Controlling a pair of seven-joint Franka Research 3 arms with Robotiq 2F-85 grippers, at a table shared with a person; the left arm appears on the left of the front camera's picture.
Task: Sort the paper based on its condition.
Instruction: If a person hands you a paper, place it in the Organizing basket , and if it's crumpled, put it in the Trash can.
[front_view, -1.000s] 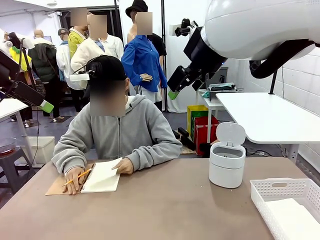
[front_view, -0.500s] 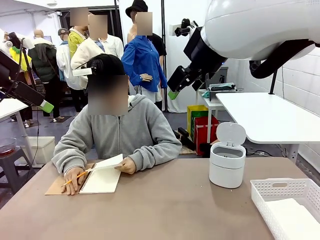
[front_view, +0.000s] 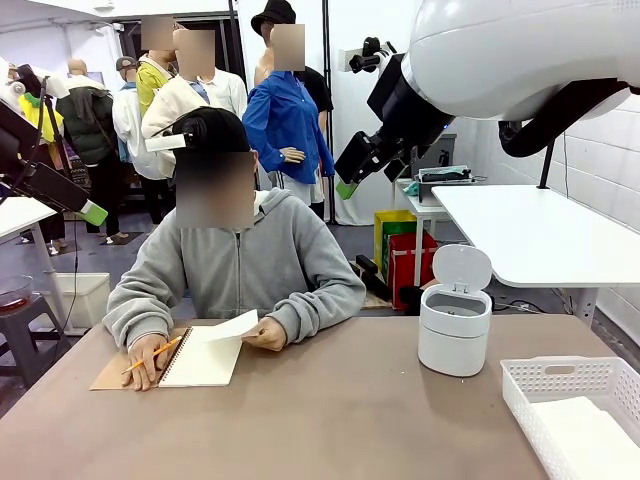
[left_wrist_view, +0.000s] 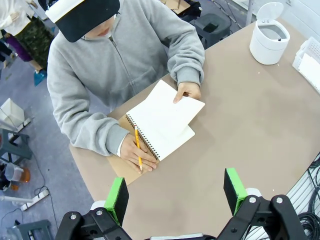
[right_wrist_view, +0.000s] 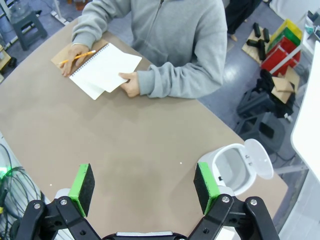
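Little change since a second ago: the smooth white rectangular sheet of paper (front_view: 230, 326), which was then already tilted up off the open spiral-bound notebook (front_view: 203, 362), still stands tilted. Its right edge is lifted clear of the page below. The person's holding hand (front_view: 267, 335) has shifted a little to the right with it. Your two arms hang where they were.

Your count, from the paper outward:
- Lifted sheet: one, at the far left of the brown table (front_view: 330, 420), above the notebook, pinched at its right corner.
- Flat white paper in basket (front_view: 590, 432): present at the near right; you cannot tell how many sheets.
- Notebook: one, lying open on its brown cover.
- Yellow pencil (front_view: 155, 353): one, in the person's pencil hand (front_view: 148, 360), which rests on the notebook's left edge.
- White round bin (front_view: 455, 325): one, lid tipped up, right of centre.
- White slotted plastic basket (front_view: 560, 372): one, just beyond the bin toward you.
- Left gripper (left_wrist_view: 176, 192): one, high above the table, jaws spread wide, grasping nothing.
- Right gripper (right_wrist_view: 142, 185): one, also raised, jaws released, grasping nothing.
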